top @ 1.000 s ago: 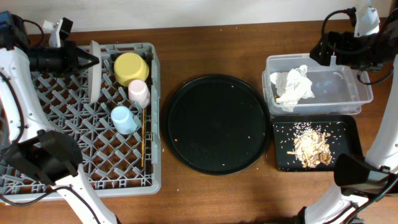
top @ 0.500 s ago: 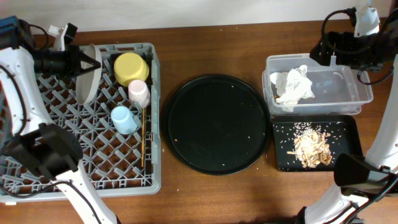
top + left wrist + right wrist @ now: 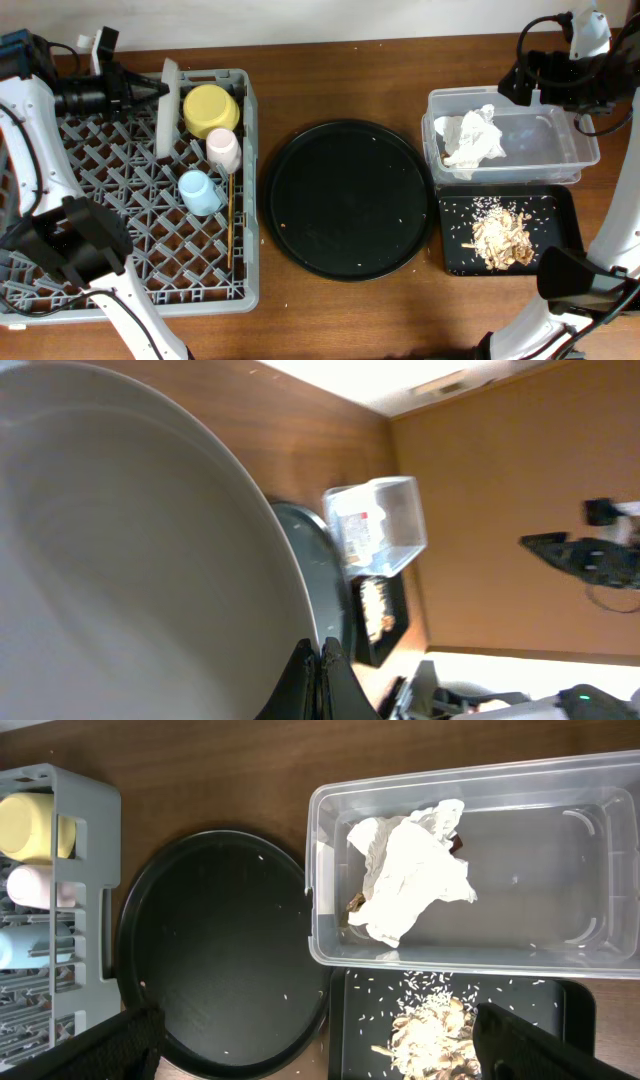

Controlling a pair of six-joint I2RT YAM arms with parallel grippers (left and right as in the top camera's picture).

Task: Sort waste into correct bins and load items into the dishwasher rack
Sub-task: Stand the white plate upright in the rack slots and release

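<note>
Item: plate loading, left arm. Overhead view: the left claw (image 3: 150,92) is pinched shut on the rim of the pale plate (image 3: 167,108), which stands on edge in the far part of the rack (image 3: 250,250), directly ahead of the claw's tips and touching them. The plate's long axis runs crosswise to the claw's reach, far to near along the rack. Just beyond the plate from the claw sits the yellow bowl (image 3: 211,110). Nearer the camera's bottom edge stand the pink cup (image 3: 224,150) and the blue cup (image 3: 198,190), with the chopsticks (image 3: 230,222) lying lengthwise beside them. The right claw (image 3: 512,85) hangs wide apart over the far rim of the clear tub (image 3: 560,140), well away from the rack. The napkin (image 3: 470,135) lies in that tub, and the food scraps (image 3: 500,232) lie in the shallow black tray (image 3: 560,205) beside it. The round black tray (image 3: 348,198) lies between rack and bins, carrying only a few crumbs. Left wrist view: the plate's face fills the left half of the frame, its rim passing between the closed fingers at the bottom edge. Right wrist view: the fingers stand wide at the two lower corners, holding nothing, with the tub and napkin ahead of them. Judgement: the left arm alone is placed to finish this step. Release depends on the plate's lower edge being seated between pegs; the seating is not visible.
</note>
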